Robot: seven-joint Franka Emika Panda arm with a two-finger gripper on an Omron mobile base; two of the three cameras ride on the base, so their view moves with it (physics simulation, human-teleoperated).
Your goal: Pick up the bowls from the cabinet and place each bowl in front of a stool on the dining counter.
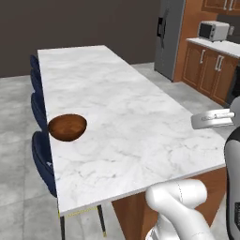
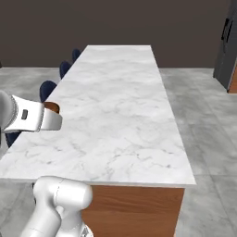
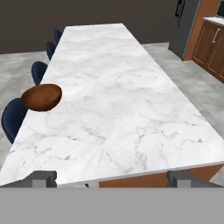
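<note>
One dark brown bowl sits upright on the dining counter, right at its long left edge, and we see a navy stool tucked just beside and below that edge, with more stools lined up farther along the same side. In the hand view the bowl lies left of centre, well apart from our gripper, whose two dark fingertips stand at their widest with nothing between them. We hold the hand back over the near end of the counter, looking along the marble toward its far end. From the left base view our elbow bends low in front of the wooden base, and a white link reaches in from the right. In the right base view a forearm segment partly covers the bowl.
</note>
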